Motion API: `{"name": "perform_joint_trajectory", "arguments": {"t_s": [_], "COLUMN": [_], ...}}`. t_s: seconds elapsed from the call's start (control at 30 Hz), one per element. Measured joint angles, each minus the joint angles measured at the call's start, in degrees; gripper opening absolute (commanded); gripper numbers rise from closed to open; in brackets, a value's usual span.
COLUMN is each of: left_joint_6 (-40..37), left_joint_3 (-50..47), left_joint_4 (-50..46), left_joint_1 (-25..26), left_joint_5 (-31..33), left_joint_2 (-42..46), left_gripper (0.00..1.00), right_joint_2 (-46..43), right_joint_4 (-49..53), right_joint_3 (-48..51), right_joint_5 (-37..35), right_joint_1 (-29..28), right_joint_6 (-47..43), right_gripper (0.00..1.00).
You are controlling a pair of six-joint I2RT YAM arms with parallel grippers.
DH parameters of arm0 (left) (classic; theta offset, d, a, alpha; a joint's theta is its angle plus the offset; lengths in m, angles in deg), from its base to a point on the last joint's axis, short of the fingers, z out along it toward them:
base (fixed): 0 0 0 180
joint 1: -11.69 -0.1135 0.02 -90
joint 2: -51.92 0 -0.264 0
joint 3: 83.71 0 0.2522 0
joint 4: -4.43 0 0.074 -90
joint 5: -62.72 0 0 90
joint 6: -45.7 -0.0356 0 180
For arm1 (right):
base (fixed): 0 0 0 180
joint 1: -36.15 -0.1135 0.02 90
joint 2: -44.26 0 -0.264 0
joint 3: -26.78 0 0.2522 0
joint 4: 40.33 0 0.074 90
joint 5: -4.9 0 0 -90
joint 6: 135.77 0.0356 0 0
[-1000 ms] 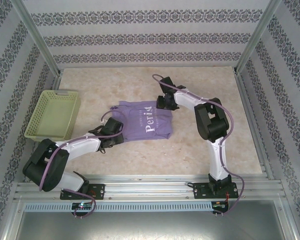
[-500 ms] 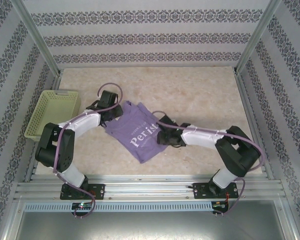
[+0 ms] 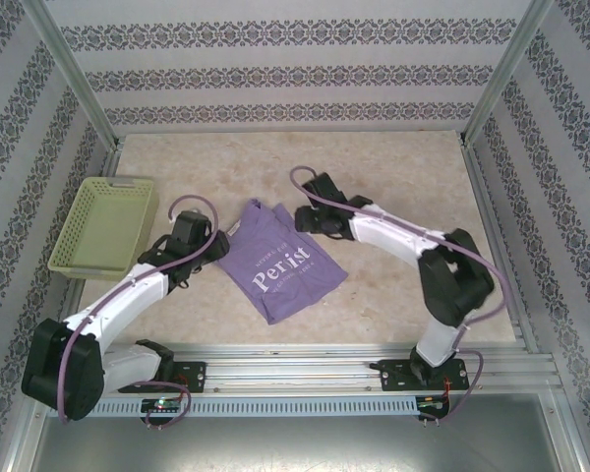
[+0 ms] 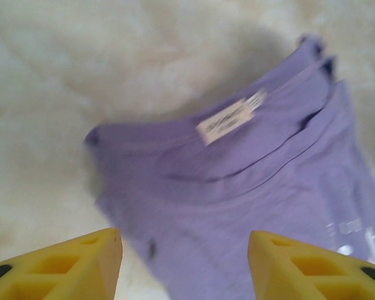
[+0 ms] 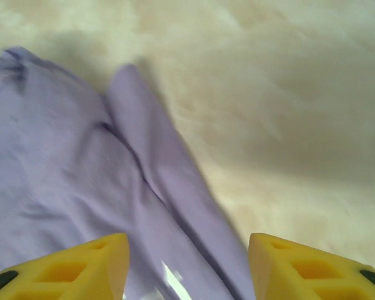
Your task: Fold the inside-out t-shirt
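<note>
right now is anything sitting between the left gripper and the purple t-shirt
Nothing visible does. The left gripper hangs open just over the collar edge of the t-shirt, which lies on the table.

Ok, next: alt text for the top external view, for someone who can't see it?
A lavender t-shirt lies askew in the middle of a beige table, white lettering facing up. The left gripper is beside its left edge and the right gripper by its far corner. A yellow-green basket sits at the table's left edge.
</note>
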Motion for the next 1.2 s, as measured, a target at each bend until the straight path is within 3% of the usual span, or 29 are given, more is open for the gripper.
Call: {"name": "perform_joint_trajectory", "arguments": {"t_s": [0.27, 0.5, 0.67, 0.87, 1.03, 1.2], "left_joint_6": [1.42, 1.68, 1.31, 0.52, -0.31, -0.61], "left_joint_3": [-2.67, -1.22, 3.26, 8.26, 11.74, 14.16], "left_joint_4": [5.66, 10.84, 11.89, 12.15, 12.00, 12.50], "left_joint_1": [-3.21, -4.42, -4.68, -4.68, -4.76, -5.03], "left_joint_5": [-4.72, -8.68, -10.19, -10.95, -11.23, -13.75], "left_joint_2": [-6.27, -13.70, -19.23, -25.42, -27.96, -27.87], "left_gripper": [0.59, 0.56, 0.37, 0.17, 0.01, 0.00], "right_joint_2": [17.11, 27.10, 32.72, 33.24, 27.58, 16.06], "right_joint_4": [1.33, 5.11, 8.59, 10.40, 7.45, 4.76], "right_joint_3": [-19.96, -30.25, -37.53, -37.99, -28.11, -15.37], "right_joint_5": [5.90, 9.03, 9.07, 8.48, 5.75, 2.43], "right_joint_1": [-0.35, -1.90, -3.43, -3.58, -2.93, -1.46], "right_joint_6": [-8.39, -12.44, -14.29, -14.49, -12.74, -9.88], "right_gripper": [0.63, 0.63, 0.37, 0.07, 0.00, 0.00]}}
